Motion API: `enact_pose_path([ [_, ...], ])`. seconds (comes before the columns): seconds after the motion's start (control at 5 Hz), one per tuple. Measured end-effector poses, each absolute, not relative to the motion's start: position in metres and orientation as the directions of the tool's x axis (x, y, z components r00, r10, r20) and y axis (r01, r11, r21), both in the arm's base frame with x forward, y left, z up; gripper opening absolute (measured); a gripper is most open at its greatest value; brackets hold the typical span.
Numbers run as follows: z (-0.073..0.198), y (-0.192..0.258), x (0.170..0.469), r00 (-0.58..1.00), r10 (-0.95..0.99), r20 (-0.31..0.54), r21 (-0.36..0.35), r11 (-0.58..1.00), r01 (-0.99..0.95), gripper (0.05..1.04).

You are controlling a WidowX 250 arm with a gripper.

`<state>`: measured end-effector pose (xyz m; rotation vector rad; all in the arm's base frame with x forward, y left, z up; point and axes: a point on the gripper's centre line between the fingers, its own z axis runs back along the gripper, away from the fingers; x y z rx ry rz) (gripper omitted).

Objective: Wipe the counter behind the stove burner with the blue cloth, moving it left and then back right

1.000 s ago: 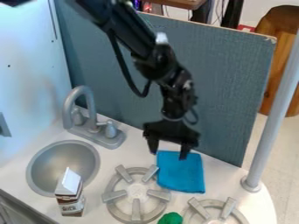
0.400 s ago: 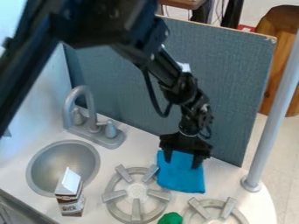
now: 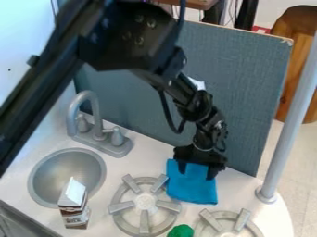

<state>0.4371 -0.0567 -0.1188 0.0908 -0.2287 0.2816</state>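
Brings the black gripper (image 3: 197, 171) lower and farther to the right since the earliest frame, from the upper edge of the blue cloth (image 3: 192, 188) to a place over its upper part. Swings the thick upper portion of the black arm (image 3: 133, 37) into the upper left as well. Leaves the cloth in the same spot.

Holds the jaws released and spread apart, pointing down, with blue fabric visible between them. Cannot tell from this angle whether they touch the fabric or hang just above it. Lays the cloth on the white counter (image 3: 238, 192), just beside the near-left gray burner (image 3: 145, 223) and in front of the blue-gray panel (image 3: 254, 83).

Shows part of a second burner (image 3: 241, 221) at the bottom edge, with a green object (image 3: 180, 231) between the two rings, only partly in sight. Sets the round gray sink (image 3: 66, 172) to the left, below the curved faucet (image 3: 93, 104). Stands a brown-and-white carton (image 3: 75, 210) upright in front of the basin, overlapping its near rim in this view. Raises a pale gray post (image 3: 287, 122) at the right, slightly tilted, with a wooden piece of furniture (image 3: 301, 55) on the floor behind.
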Motion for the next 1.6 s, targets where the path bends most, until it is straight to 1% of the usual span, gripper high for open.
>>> enact_pose_path([
  [0.2,-0.128,-0.054,0.44,0.937,0.256,0.24,0.076,0.957,-0.281,1.003],
  [0.6,-0.143,-0.05,0.444,0.94,0.266,0.213,0.096,0.952,-0.291,1.004],
  [0.8,-0.146,-0.032,0.454,0.924,0.319,0.211,0.099,0.933,-0.345,1.003],
  [1.2,-0.137,0.036,0.462,0.865,0.456,0.207,0.101,0.87,-0.483,1.003],
  [1.6,-0.133,0.104,0.456,0.789,0.573,0.224,0.11,0.789,-0.604,1.001],
])
